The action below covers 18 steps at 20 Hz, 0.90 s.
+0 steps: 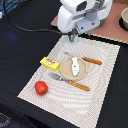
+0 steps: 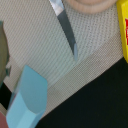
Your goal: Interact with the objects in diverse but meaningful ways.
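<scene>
Striped cream placemat (image 1: 100,75) | 1 yellow box (image 1: 49,62) just beside 1 tan plate (image 1: 65,70) holding 1 white piece (image 1: 75,66) | 1 red tomato (image 1: 41,88) near mat corner | 1 knife (image 1: 92,60), 1 fork (image 1: 70,81) | gripper (image 1: 74,38) above mat's far edge, can't tell how open, nothing seen held

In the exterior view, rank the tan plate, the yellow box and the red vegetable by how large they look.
1. tan plate, clearly largest.
2. yellow box and red vegetable: these look about alike; the vegetable seems nearer the camera, so I won't rank them.
</scene>
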{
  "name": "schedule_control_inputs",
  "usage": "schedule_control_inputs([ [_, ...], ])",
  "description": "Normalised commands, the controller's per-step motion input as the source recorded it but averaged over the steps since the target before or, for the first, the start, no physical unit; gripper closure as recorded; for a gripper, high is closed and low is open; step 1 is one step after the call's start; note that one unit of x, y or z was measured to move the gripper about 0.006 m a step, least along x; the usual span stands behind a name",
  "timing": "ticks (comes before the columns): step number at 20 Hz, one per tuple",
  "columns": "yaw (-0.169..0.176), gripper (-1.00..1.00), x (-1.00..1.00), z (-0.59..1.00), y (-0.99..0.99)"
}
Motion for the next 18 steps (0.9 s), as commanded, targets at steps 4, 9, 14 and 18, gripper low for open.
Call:
schedule_control_inputs([
  [4,0.023,-1.00,-0.82,-0.32,-0.35],
  [9,0.029,-1.00,-0.74,-0.43,-0.42],
  [14,0.003,-1.00,-0.68,-0.46,-0.55],
  [18,0.002,-1.00,-0.66,-0.47,-0.57],
])
